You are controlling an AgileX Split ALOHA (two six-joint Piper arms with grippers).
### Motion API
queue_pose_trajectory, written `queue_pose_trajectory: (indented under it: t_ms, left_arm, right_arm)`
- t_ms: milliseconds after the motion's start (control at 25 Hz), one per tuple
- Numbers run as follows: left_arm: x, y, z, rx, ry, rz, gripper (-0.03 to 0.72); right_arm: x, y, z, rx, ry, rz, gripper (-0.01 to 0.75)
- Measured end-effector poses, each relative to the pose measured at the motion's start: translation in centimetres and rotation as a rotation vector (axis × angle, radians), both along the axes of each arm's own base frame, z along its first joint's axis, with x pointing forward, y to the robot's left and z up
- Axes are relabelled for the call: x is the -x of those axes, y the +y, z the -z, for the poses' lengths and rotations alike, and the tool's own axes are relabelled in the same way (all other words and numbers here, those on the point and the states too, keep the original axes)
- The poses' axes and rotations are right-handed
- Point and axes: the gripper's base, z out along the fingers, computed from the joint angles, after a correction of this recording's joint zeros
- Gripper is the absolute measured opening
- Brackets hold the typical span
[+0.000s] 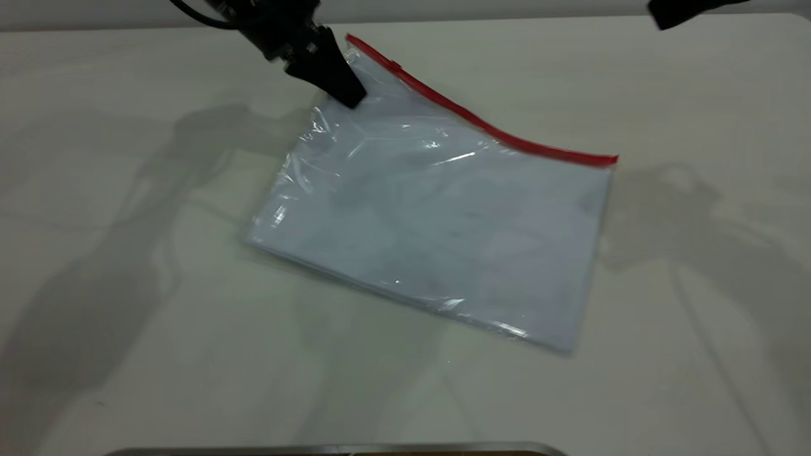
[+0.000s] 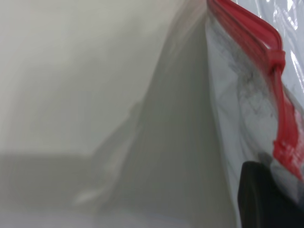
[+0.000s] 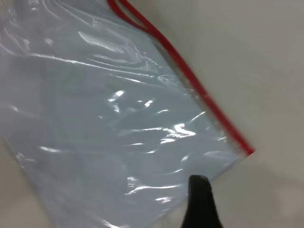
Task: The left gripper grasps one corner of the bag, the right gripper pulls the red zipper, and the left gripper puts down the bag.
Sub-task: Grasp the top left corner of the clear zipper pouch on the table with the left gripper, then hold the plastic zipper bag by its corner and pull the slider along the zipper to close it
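The bag, a clear pouch with white sheets inside, lies slanted on the table with its far left corner raised. My left gripper is shut on the plastic just below that corner, and one black jaw shows against the pouch in the left wrist view. The red zipper runs along the far edge, with its slider tab close to the held end. My right gripper hangs high at the far right, off the bag. In the right wrist view it is over the pouch's other zipper end.
The white table spreads all round the pouch. A metal-edged object runs along the near edge of the exterior view. Arm shadows fall on both sides of the pouch.
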Motion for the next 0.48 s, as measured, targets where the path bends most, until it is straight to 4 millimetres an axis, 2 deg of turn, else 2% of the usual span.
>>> queue_pose_trajectory:
  t_ms: [200, 480]
  left_arm:
    - [-0.7, -0.7, -2.0, -0.026, -0.169, 0.158, 0.052]
    - [-0.1, -2.9, -2.3, 0.026, -0.354, 0.412, 0.052]
  right_arm:
    - [-2.4, 1.3, 2.3, -0.052, 0.029, -0.106, 0.585]
    - [-5.0, 4.2, 4.9, -0.144, -0.002, -0.317, 0.585]
